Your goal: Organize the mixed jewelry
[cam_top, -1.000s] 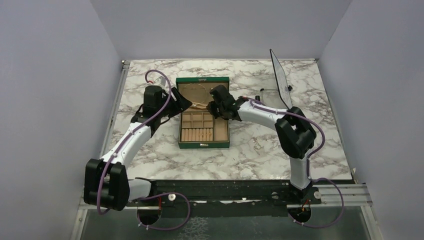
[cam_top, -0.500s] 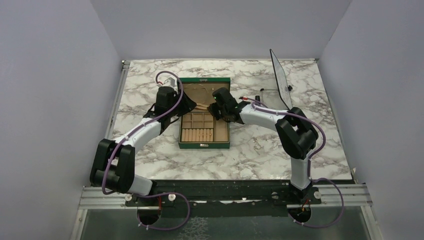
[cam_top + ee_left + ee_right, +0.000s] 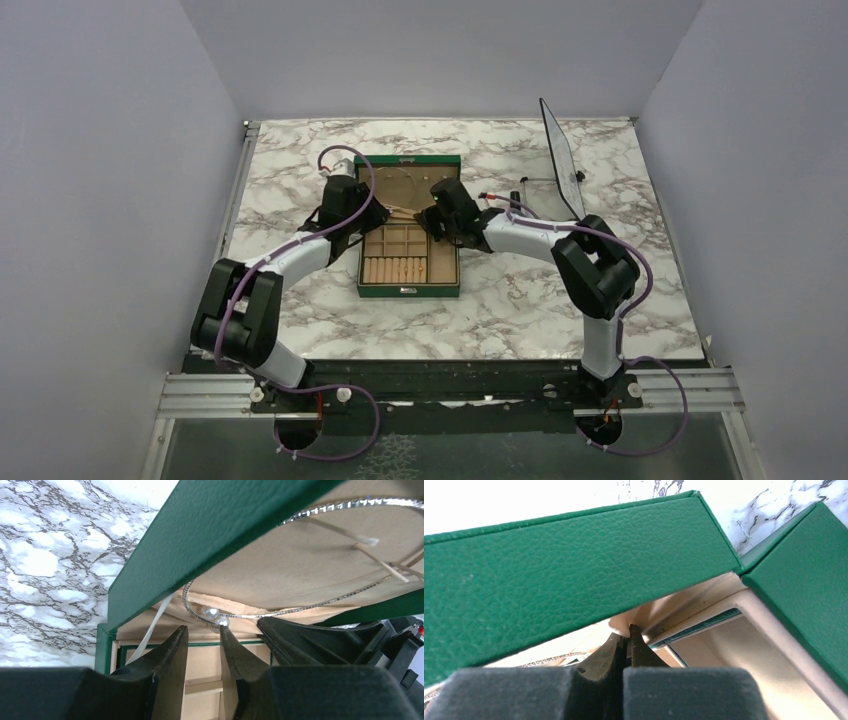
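Observation:
The green jewelry box (image 3: 408, 288) stands open mid-table, its lid (image 3: 405, 163) leaning back. A thin silvery chain necklace (image 3: 320, 602) loops over the lid's beige lining, with two shiny beads (image 3: 210, 613) at its low end. My left gripper (image 3: 202, 629) is open just under the beads; one fingertip (image 3: 223, 630) touches the lower bead and nothing sits between the jaws. My right gripper (image 3: 624, 632) is shut, its tips against the cream pocket edge (image 3: 620, 623) under the lid; I cannot tell whether it pinches the fabric. Gold rings are out of my wrist views.
The box base has small beige compartments (image 3: 398, 238) and a row of ring rolls (image 3: 392, 268). A dark flat panel (image 3: 562, 155) stands upright at the back right of the marble table (image 3: 300, 310). Both grippers (image 3: 372, 212) (image 3: 428, 216) crowd the lid's hinge line.
My left arm has swung forward and right to the lid's left side, and its jaws have narrowed. My right gripper has stayed shut near the lid's right side.

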`<action>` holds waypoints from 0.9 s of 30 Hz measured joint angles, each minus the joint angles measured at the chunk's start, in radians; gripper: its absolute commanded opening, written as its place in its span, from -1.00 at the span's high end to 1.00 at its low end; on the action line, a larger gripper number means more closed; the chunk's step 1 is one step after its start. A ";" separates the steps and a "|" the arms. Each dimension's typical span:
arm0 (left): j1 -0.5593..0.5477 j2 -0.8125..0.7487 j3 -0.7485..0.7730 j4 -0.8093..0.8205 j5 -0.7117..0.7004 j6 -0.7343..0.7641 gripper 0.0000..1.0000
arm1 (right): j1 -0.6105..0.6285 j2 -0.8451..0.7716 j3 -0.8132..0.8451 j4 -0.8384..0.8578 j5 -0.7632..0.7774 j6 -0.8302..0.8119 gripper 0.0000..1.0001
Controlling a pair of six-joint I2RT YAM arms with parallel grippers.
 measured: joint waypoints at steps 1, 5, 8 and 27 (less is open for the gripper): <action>0.000 0.005 0.001 0.001 -0.003 0.000 0.42 | 0.000 -0.001 -0.002 0.004 0.000 -0.003 0.99; -0.003 0.011 0.016 0.008 -0.006 0.003 0.42 | 0.000 -0.007 -0.024 0.042 0.000 -0.030 0.97; -0.005 0.011 0.019 0.020 -0.006 0.004 0.42 | 0.000 -0.018 -0.043 0.072 0.001 -0.074 0.72; -0.005 -0.038 0.018 0.023 -0.007 0.009 0.21 | -0.061 -0.114 -0.090 0.109 0.027 -0.202 0.14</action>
